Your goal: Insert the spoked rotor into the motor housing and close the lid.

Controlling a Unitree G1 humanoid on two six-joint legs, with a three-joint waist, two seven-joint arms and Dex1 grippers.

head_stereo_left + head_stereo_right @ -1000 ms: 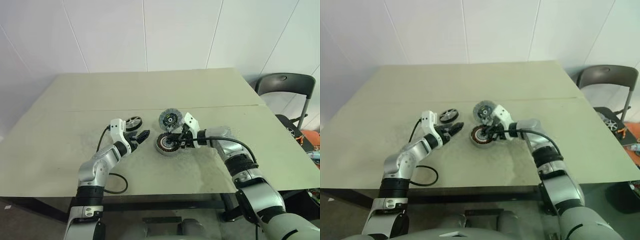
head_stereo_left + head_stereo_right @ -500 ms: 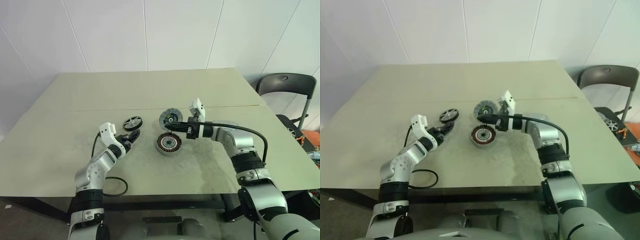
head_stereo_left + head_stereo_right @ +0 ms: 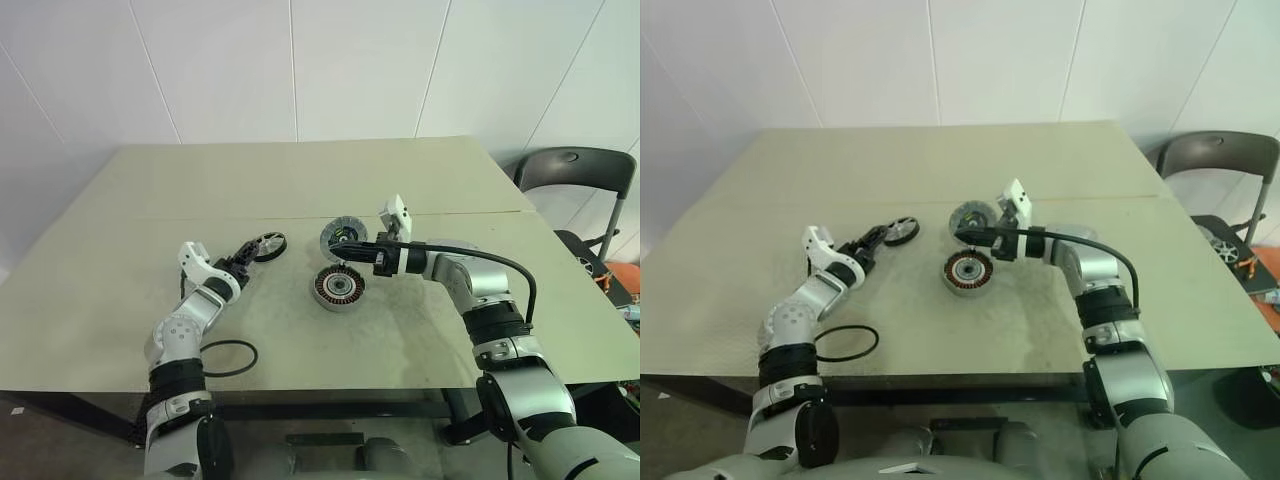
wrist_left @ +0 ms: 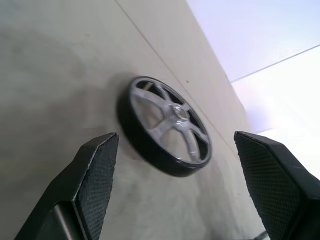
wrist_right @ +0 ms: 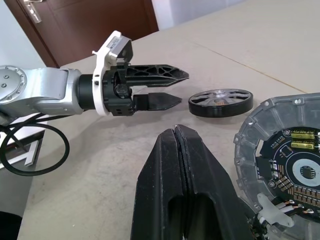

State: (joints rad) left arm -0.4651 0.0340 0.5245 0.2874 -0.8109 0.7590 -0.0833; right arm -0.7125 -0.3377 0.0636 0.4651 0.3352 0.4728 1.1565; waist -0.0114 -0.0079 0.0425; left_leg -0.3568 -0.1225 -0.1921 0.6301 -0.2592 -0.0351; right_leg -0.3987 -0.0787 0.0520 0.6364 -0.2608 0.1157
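Rotor (image 4: 164,126) lies flat just ahead of our left gripper (image 3: 243,262), whose fingers gape wide and empty; our right gripper (image 3: 338,254), closed and empty, hovers over the housing (image 3: 338,288).

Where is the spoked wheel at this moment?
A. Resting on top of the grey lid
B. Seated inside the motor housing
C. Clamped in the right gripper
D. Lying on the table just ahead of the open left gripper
D. The spoked wheel lies flat on the table, just beyond the tips of the open left gripper and untouched, apart from the motor housing and the lid.
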